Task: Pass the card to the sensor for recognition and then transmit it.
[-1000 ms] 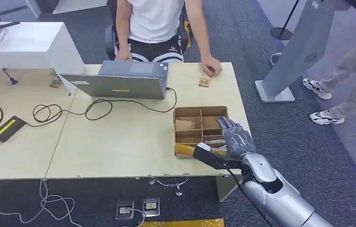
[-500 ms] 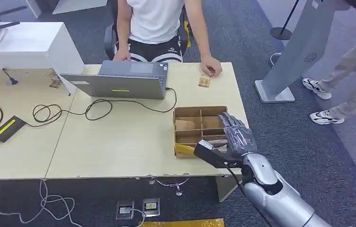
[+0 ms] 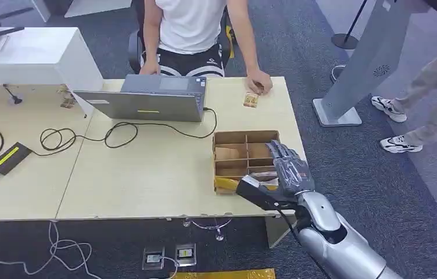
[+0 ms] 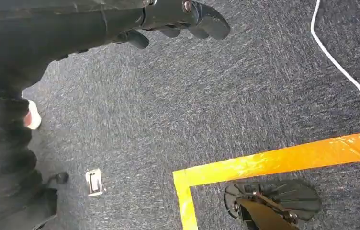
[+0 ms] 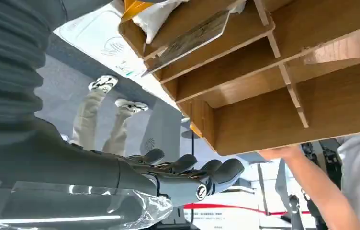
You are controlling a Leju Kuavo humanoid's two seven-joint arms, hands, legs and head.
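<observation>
Nothing of the task is judged done yet. The right hand, fingers spread and grasping nothing, is held over the partitioned brown wooden box. A flat grey card lies in the compartment just beneath it. The left hand, loosely curled and empty, hangs over grey carpet.

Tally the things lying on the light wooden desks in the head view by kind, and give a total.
Open grey laptop: 1
Brown compartmented wooden box: 1
Small card by the seated person's hand: 1
Black power brick with a yellow label: 1
Black looped cable: 1
White box-shaped unit: 1
Total: 6
</observation>
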